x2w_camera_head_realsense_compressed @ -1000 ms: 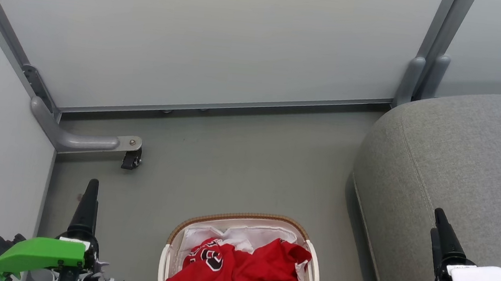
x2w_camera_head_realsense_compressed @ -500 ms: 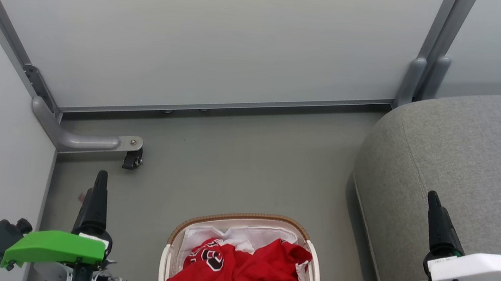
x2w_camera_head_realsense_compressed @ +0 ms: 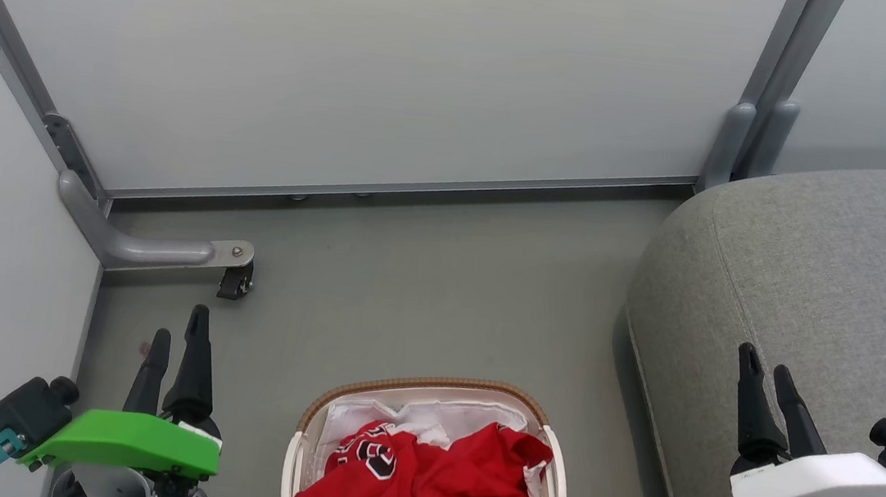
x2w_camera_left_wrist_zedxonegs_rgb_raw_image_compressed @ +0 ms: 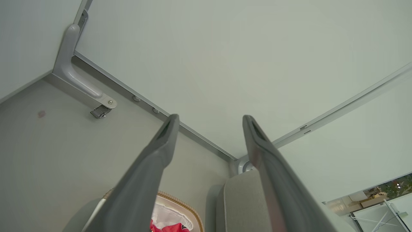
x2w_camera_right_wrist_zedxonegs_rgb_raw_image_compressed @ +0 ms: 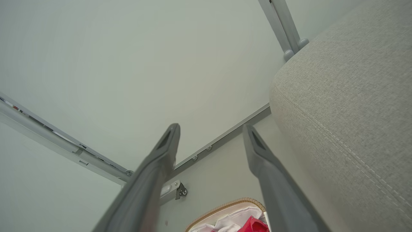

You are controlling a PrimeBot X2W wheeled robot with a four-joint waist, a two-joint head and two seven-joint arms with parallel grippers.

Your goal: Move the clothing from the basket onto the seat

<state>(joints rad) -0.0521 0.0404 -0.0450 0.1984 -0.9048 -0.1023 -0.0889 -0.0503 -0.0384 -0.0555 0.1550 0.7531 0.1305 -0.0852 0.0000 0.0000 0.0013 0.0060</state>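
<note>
Crumpled red jerseys [x2w_camera_head_realsense_compressed: 426,485] lie in the cream basket [x2w_camera_head_realsense_compressed: 429,382] on the floor at the bottom middle of the head view. The grey seat [x2w_camera_head_realsense_compressed: 835,273] rises to its right. Left of the basket, my left gripper [x2w_camera_head_realsense_compressed: 180,324] hangs above the floor, open and empty. My right gripper [x2w_camera_head_realsense_compressed: 765,360] is open and empty over the seat's near edge. The left wrist view catches the basket rim [x2w_camera_left_wrist_zedxonegs_rgb_raw_image_compressed: 180,203], a bit of red jersey [x2w_camera_left_wrist_zedxonegs_rgb_raw_image_compressed: 167,228] and the seat [x2w_camera_left_wrist_zedxonegs_rgb_raw_image_compressed: 241,199]. In the right wrist view the seat [x2w_camera_right_wrist_zedxonegs_rgb_raw_image_compressed: 347,96] lies right of the fingers, the basket [x2w_camera_right_wrist_zedxonegs_rgb_raw_image_compressed: 225,209] below.
White wall panels with grey metal frames close off the far side and the left. A grey bracket with a black caster [x2w_camera_head_realsense_compressed: 233,282] sticks out on the floor at left. Bare grey floor [x2w_camera_head_realsense_compressed: 423,279] lies between the wall, the basket and the seat.
Both arms have turned at the wrist, so each gripper now shows two spread fingers instead of one edge-on. The left gripper has shifted right and the right gripper slightly left.
</note>
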